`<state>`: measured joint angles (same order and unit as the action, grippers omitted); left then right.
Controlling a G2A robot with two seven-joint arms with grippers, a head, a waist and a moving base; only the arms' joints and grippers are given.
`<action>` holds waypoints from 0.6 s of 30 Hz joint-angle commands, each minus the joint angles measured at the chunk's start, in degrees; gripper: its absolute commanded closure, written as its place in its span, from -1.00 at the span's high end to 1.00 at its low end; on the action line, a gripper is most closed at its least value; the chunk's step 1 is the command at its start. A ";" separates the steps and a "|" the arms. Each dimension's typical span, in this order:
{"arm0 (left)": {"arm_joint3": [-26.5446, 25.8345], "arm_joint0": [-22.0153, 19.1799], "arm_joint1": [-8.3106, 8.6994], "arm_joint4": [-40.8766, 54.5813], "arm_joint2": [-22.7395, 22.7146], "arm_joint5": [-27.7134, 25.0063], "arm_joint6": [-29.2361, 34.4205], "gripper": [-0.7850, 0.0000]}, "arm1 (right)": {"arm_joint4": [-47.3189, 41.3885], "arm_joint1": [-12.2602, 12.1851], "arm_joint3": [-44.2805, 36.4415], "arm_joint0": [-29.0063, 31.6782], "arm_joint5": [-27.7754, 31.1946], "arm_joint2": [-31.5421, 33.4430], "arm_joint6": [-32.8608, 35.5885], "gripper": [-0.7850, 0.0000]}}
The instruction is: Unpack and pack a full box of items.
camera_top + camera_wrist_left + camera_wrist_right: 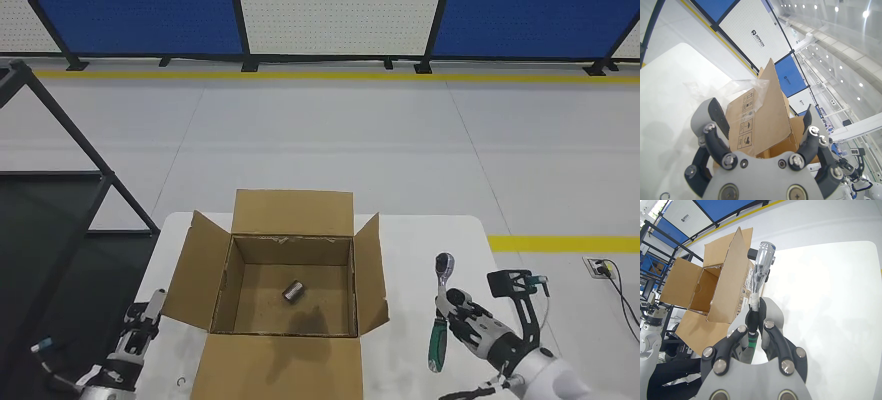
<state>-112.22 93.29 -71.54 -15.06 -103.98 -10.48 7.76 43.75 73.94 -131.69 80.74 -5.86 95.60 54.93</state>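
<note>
Chrome head, black neck and green grip: a ratchet wrench (pixel 761 262) (pixel 437 345) is clamped between the pads of the right hand (pixel 754 306) (pixel 446 297). The pads grip the black neck, the chrome head projects well past the fingertips, and the green grip runs back under the palm. Whether the wrench touches the white desk (pixel 829 285) (pixel 420 235) cannot be told.

The left hand (pixel 762 108) (pixel 150 310) holds nothing, its two pads spread wide apart. A small metal C-shaped ring (pixel 665 196) lies on the desk close beside this hand's base.

Just ahead of the left fingertips stands the side wall of the open cardboard box (pixel 770 106) (pixel 293 212) (pixel 689 283), with its side flap raised above it. A clear plastic bag (pixel 745 84) lies on the desk past the same fingertips and drapes against that printed wall.

The box sits between the two hands. The right hand is near its opposite side, with the wrench head level with the flap there. All four flaps are folded outward.

Inside, on the box floor and farther out than either hand, lies one small dark metal cylinder (pixel 293 292), apart from every wall.
</note>
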 commanded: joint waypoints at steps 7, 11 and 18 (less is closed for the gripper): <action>0.30 -1.10 0.10 1.09 -1.89 0.42 -0.64 1.00 | 3.45 -0.46 -1.58 -8.02 7.10 -7.73 -1.99 -1.00; 0.81 -0.50 0.07 3.06 -4.04 0.43 -1.94 1.00 | 6.67 -0.38 0.25 -19.01 8.58 -15.81 1.43 -1.00; 1.09 1.35 -0.06 5.84 -6.85 -0.19 -3.29 1.00 | 7.90 1.69 15.99 -42.22 7.60 -33.15 6.87 -1.00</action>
<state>-111.07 94.30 -71.56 -9.65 -110.53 -10.52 4.64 52.20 75.08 -120.02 43.49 2.39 65.93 61.51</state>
